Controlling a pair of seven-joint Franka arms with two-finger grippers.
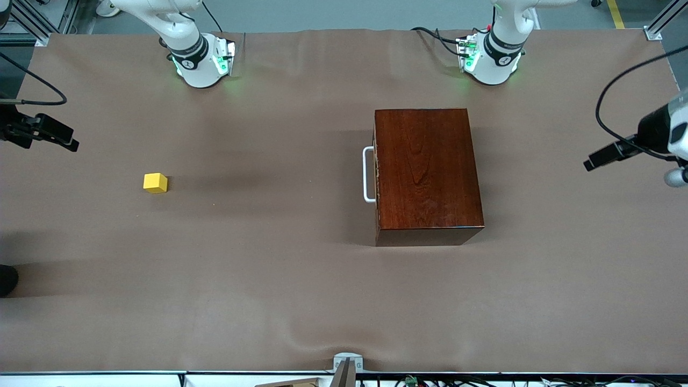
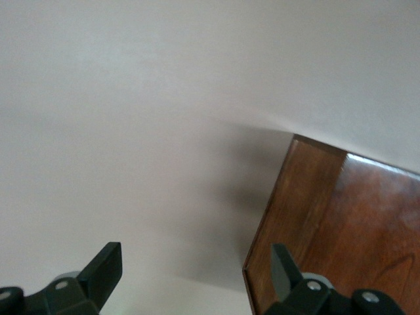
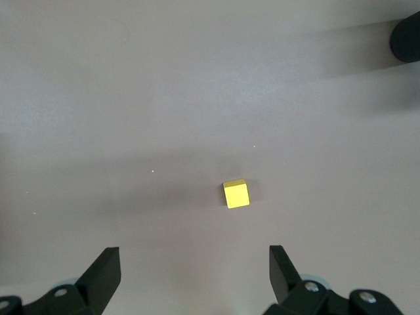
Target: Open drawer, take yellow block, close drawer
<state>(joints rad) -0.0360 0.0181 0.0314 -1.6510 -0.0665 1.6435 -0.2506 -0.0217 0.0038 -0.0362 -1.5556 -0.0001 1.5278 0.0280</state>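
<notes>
Drawer (image 1: 376, 174) with a dark front and a white U-shaped bar handle (image 1: 368, 174) sits fully pushed into its glossy reddish-brown wooden box (image 1: 427, 174); only the front edge and the handle show. The box stands on a brown cloth-covered table (image 1: 269, 279), toward the left arm's end, with the handle facing the right arm's end.

A small bright yellow cube, the yellow block (image 1: 155, 183), rests on the bare cloth well apart from the box, toward the right arm's end of the table. Nothing touches it.

The right gripper (image 3: 193, 272) hangs high over the table at the right arm's end. In the right wrist view its two black fingers (image 3: 102, 275) stand wide apart with nothing between them, and the yellow block lies on the cloth below, slightly closer to one finger than the other.

The left gripper (image 2: 197, 272) hangs over the table just beside the wooden box, at the left arm's end. Its black fingers (image 2: 105, 269) are also spread wide and hold nothing; one finger shows over a corner of the box's glossy top.

Both arms are clear of the block and the drawer; the right one waits while the left one moves.
</notes>
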